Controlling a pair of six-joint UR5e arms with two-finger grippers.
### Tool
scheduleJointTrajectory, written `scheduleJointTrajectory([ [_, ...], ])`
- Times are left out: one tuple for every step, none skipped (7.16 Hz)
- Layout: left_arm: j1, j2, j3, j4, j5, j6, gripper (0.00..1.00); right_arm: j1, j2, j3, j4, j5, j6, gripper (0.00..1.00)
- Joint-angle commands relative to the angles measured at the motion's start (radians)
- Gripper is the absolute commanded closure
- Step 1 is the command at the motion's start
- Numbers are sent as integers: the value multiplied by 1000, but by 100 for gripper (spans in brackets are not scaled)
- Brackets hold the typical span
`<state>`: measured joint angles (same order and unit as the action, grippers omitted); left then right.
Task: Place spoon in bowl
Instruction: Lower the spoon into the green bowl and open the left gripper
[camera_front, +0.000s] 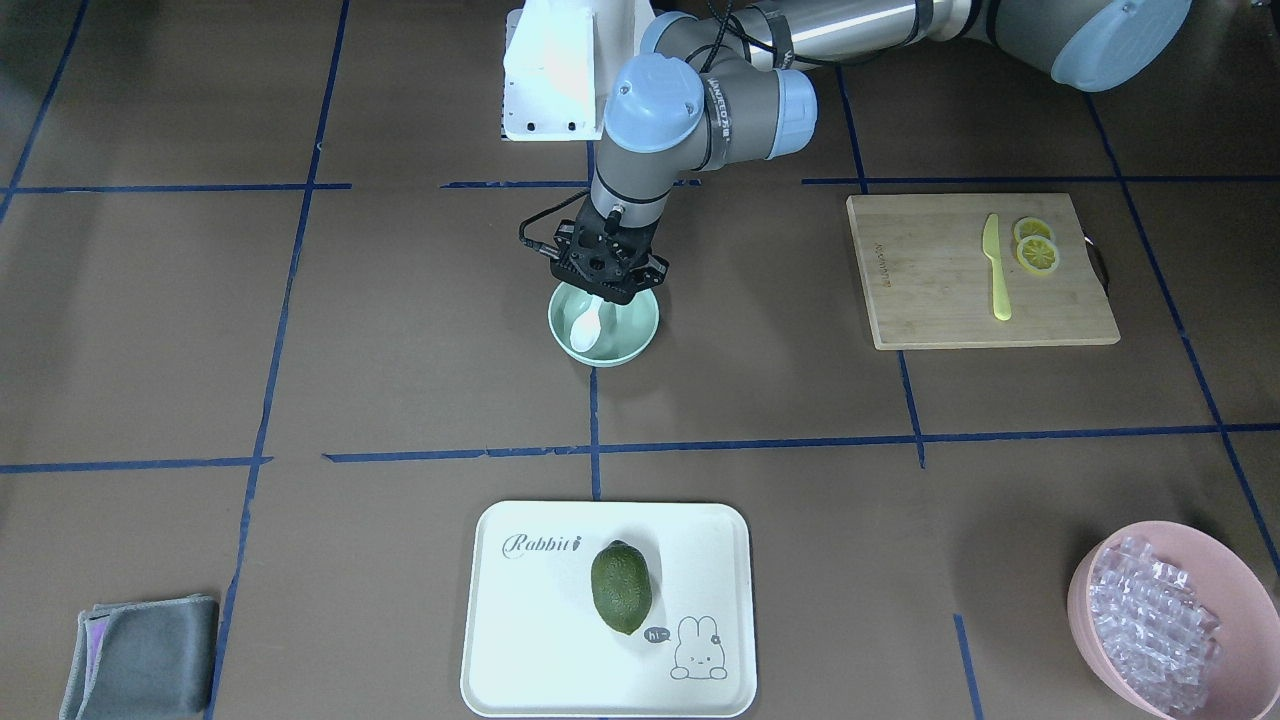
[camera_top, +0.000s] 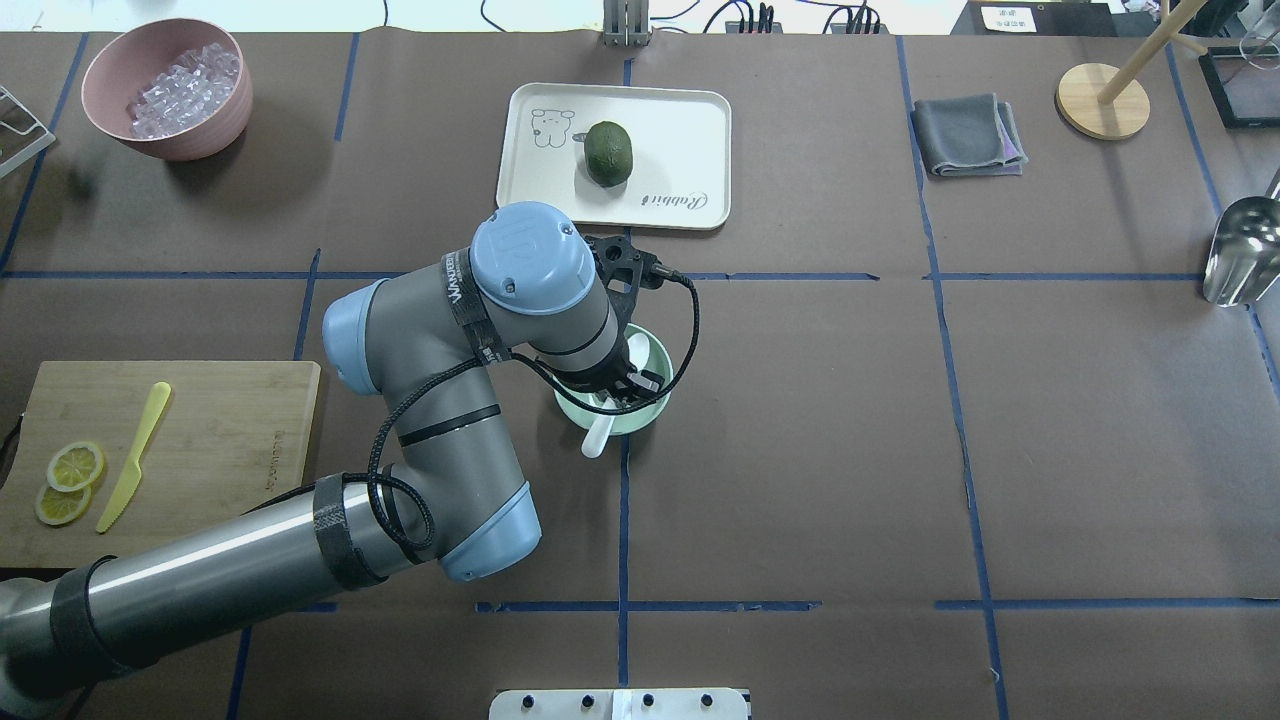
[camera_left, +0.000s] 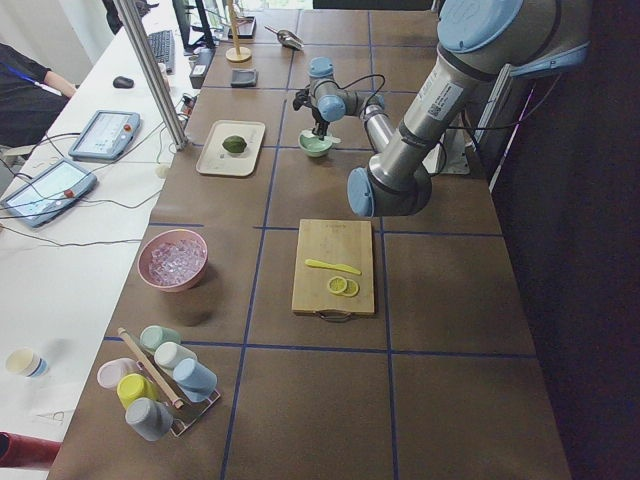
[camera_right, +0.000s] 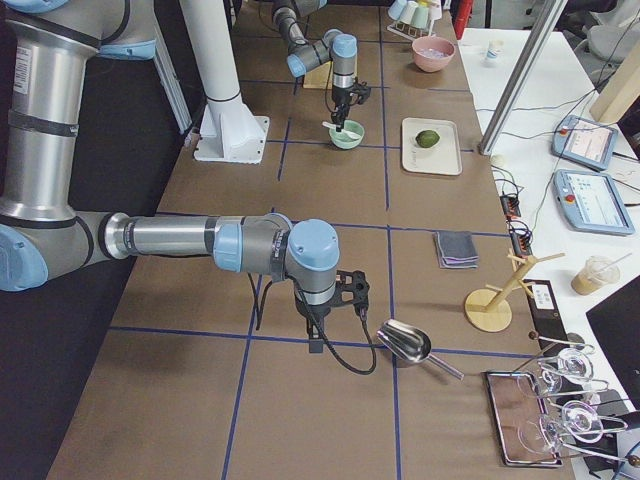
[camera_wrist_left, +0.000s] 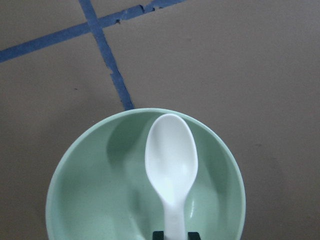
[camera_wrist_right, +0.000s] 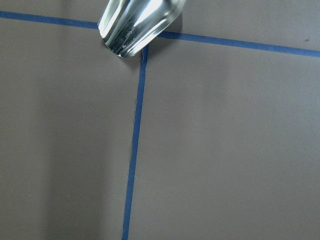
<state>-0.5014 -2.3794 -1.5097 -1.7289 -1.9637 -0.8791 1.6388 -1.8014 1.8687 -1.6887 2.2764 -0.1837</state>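
With the spoon (camera_wrist_left: 171, 165) clamped by its handle in the left gripper (camera_front: 604, 288) and its scoop held inside the bowl (camera_wrist_left: 70, 185), the scoop is to be lowered onto the bowl's floor before the handle is released, so that tipping over the rim is avoided.

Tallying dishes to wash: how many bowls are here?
2: the mint-green bowl in the middle of the table and the pink bowl of clear pieces near its corner. None seems hidden.

White rectangular plastic tray (camera_front: 500, 640): cursive "Rabbit" near one corner; "hi~" in a dark speech bubble beside its drawn rabbit. Wooden cutting board (camera_front: 930, 300): engraved mark illegible.
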Motion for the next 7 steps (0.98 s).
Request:
scheduleJointTrajectory([
  [-2, 0, 2, 2, -3, -1, 0, 0, -1, 0, 0, 0, 1, 0],
  [-3, 2, 0, 2, -4, 0, 0, 1, 0, 0, 0, 2, 1, 0],
  [-15, 2, -4, 11, -7, 2, 0, 1, 0, 0, 0, 2, 3, 0],
  [-35, 3, -29, 85, -10, 35, 0, 0, 0, 0, 0, 2, 3, 0],
  [-55, 38, -100, 174, -11, 61, 0, 0, -1, 0, 0, 2, 3, 0],
  [-78, 136, -216, 192, -11, 63, 0, 0, 0, 0, 0, 2, 4, 0],
  [-113, 238, -322, 193, -12, 63, 0, 0, 0, -3, 0, 21, 4, 0],
])
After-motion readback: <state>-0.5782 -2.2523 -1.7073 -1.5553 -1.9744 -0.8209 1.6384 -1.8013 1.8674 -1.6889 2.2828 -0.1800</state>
